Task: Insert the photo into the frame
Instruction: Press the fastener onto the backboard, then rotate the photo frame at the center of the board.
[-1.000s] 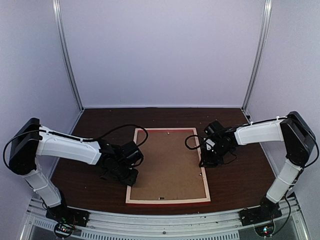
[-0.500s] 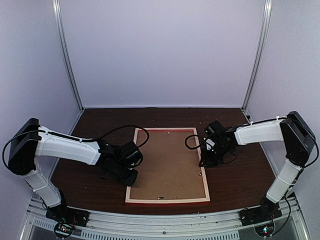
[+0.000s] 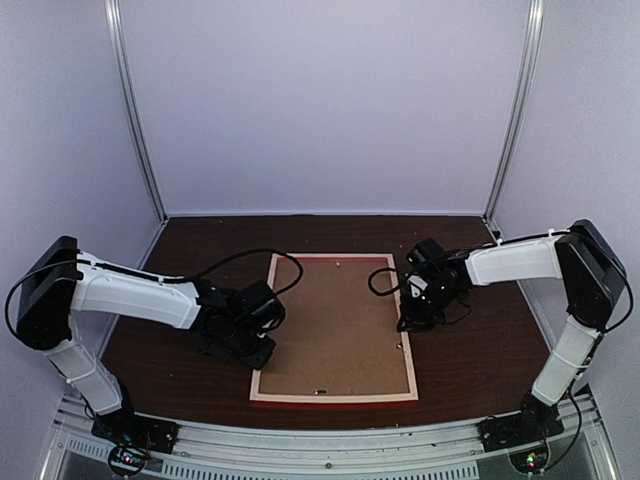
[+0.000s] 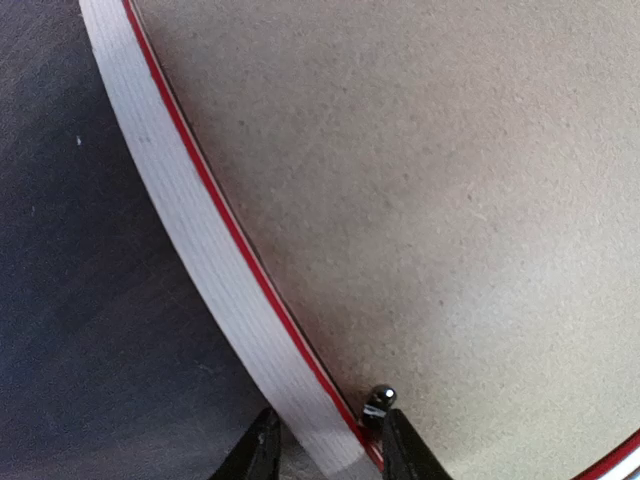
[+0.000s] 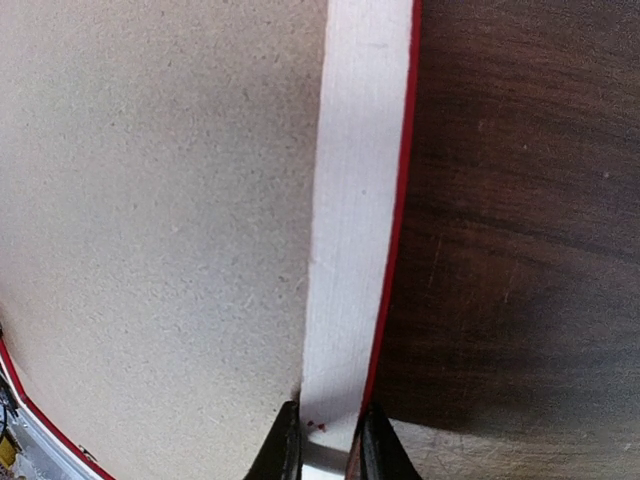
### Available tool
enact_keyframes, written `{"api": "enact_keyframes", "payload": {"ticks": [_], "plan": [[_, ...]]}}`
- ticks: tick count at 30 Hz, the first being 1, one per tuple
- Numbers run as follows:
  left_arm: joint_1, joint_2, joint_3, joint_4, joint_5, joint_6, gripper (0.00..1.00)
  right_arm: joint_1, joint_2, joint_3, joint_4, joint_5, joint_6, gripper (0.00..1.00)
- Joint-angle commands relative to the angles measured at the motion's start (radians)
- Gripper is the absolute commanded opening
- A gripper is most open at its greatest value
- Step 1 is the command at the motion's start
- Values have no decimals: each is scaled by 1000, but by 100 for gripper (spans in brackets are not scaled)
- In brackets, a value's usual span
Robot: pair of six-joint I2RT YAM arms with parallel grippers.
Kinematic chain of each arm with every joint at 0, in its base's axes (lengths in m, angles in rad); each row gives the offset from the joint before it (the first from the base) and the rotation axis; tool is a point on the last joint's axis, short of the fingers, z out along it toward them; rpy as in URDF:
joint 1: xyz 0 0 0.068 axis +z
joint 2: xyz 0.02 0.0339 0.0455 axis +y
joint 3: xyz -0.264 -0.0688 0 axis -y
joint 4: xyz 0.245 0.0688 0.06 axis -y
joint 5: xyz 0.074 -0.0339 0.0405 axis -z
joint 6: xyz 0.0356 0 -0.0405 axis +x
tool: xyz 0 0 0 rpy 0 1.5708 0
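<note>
Left pincer (image 4: 330,452) straddles and right pincer (image 5: 325,450) clamps rails of the frame (image 3: 335,396).

Frame (image 5: 355,200) front hidden — fingertips (image 5: 280,455) cropped at edge.

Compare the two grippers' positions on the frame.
The left gripper straddles the left rail of the frame toward its near corner; the right gripper pinches the right rail about midway. A metal tab sits by the left gripper's inner finger; another shows by the right. Both sit across a pale rail.
</note>
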Motion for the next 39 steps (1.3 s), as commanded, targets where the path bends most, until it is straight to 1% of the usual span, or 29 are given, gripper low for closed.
{"api": "enact_keyframes", "payload": {"ticks": [1,3,7,13,18,25,31,34,36,39], "plan": [[5,-23,4,46,3,99,42,-6,75,-21,-23,31,-96,5],[11,-38,17,38,16,101,51,-6,74,-15,-28,29,-101,5],[40,-63,32,34,63,90,60,-6,76,8,-53,30,-134,5],[109,-70,52,40,132,80,64,-8,92,82,-142,84,-214,4],[189,-48,107,10,182,132,68,-17,142,185,-236,139,-308,4],[314,47,258,-39,260,252,78,-36,222,322,-320,203,-442,5],[402,183,421,-59,344,365,81,-57,278,436,-359,213,-581,5],[435,245,492,-72,348,417,83,-73,298,484,-377,211,-624,8],[452,289,541,-86,336,450,84,-85,303,504,-382,200,-633,12],[471,352,616,-108,297,501,85,-104,299,516,-377,174,-624,22]]}}
